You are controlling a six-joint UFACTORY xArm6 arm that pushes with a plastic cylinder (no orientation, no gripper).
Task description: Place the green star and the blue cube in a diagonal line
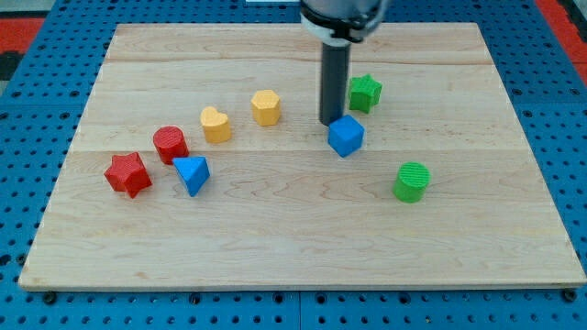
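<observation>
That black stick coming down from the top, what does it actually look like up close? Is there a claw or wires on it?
No claw shows. It is a plain, straight, dark rod, round like a cylinder, ending in my tip just above and left of the blue cube. At the view's top it enters a wider dark housing with a pale band beneath it. No cables or markings are visible.

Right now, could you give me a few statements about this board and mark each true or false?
1. My tip is right beside the blue cube, on its top-left side in the view. True.
2. The green star lies at the view's bottom left. False: it sits up and right of the cube.
3. Two yellow blocks lie left of the rod. True.
4. The green cylinder touches the cube. False: it stands well apart, lower right.
5. The red star is the leftmost block. True.
</observation>
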